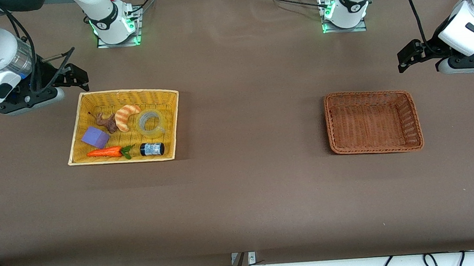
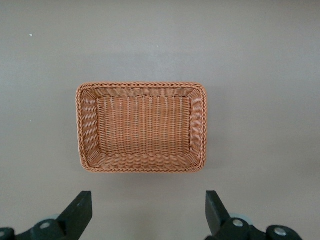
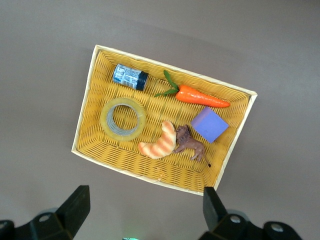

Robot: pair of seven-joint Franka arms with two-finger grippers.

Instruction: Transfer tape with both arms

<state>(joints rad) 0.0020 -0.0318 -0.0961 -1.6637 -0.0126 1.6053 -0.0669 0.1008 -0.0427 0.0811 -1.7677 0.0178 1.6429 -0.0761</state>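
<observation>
Six things — tape included — fill the yellow basket; brown basket empty.

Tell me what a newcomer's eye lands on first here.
First the yellow basket toward the right arm's end, crowded with the tape, a carrot, a croissant, a purple block, a brown animal toy and a small jar. Next, the brown basket toward the left arm's end, holding nothing.

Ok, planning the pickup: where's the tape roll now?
The translucent yellowish tape roll lies in the yellow wicker basket at the right arm's end, beside the striped croissant toy.
</observation>
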